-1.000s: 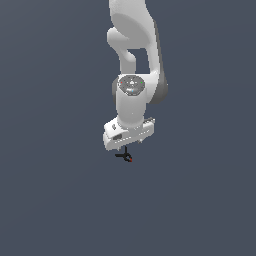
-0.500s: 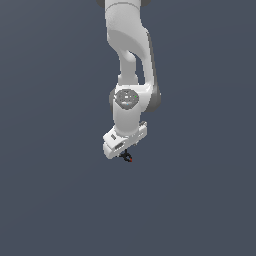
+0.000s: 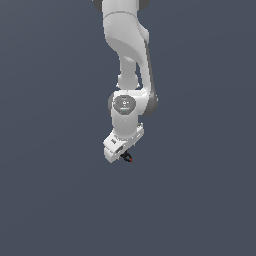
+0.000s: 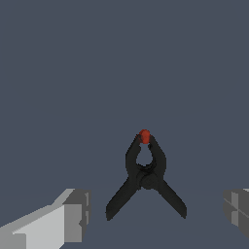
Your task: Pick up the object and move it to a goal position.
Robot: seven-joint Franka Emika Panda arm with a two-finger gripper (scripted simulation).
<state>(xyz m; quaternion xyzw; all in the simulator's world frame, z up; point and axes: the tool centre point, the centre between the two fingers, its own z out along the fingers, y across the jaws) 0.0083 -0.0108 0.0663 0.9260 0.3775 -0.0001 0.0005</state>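
The object point(image 4: 145, 171) is a small black clamp with crossing prongs and a red tip. In the wrist view it lies between my two fingers, touching neither. The light finger point(image 4: 73, 214) and the grey finger point(image 4: 238, 211) stand wide apart on either side of it. My gripper point(image 4: 155, 216) is open and empty. In the exterior view the white gripper point(image 3: 121, 151) hangs from the arm, pointing down. The object point(image 3: 128, 158) shows as a tiny black and red speck just under its lower edge.
The white arm point(image 3: 127, 60) comes down from the top of the exterior view. Plain dark grey ground point(image 3: 200, 200) fills the rest of both views. No other objects show.
The arm has stretched and the gripper has come down a little and turned over the object. The object has stayed in about the same place.
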